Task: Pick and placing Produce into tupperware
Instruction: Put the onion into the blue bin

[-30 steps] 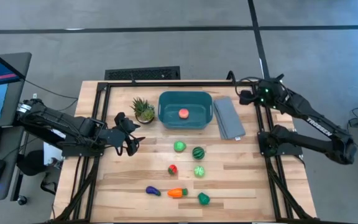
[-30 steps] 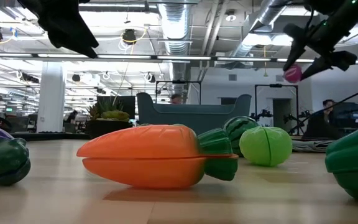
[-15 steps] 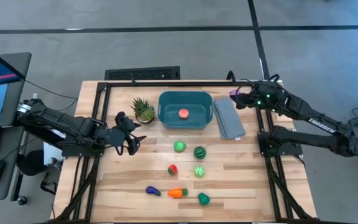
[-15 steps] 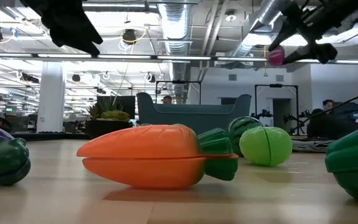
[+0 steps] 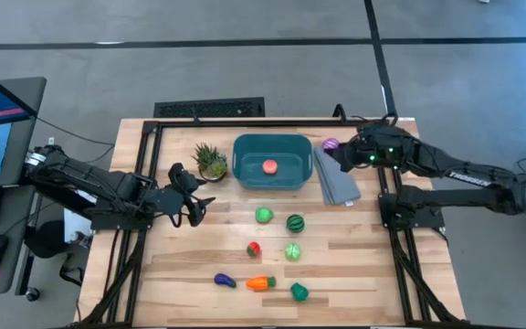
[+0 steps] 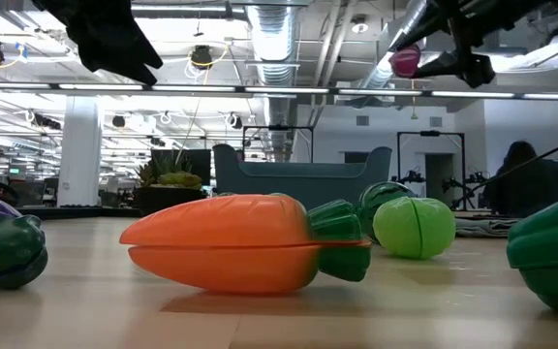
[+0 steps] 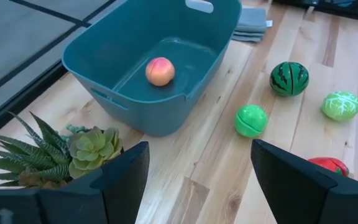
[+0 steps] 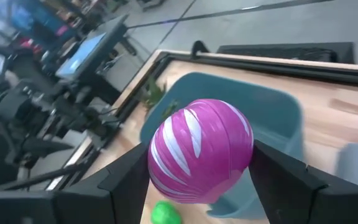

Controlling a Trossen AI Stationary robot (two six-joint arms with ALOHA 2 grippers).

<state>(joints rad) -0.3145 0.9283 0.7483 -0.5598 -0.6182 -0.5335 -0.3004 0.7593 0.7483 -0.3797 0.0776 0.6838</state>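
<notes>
Right pincer (image 5: 334,148) grips the magenta striped ball (image 8: 200,150) in the air beside the tub (image 5: 272,180), whose long side runs across the tabletop (image 5: 354,265); left pincer (image 5: 196,196) hangs half open, empty

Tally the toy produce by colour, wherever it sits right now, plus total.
Green: 4: ball, striped watermelon, pale green piece, dark green piece
Red: 1: strawberry
Pink: 1: peach, in the tub
Purple: 1: eggplant
Orange: 1: carrot
Magenta: 1: striped piece, held in the right gripper
Total: 9
</notes>
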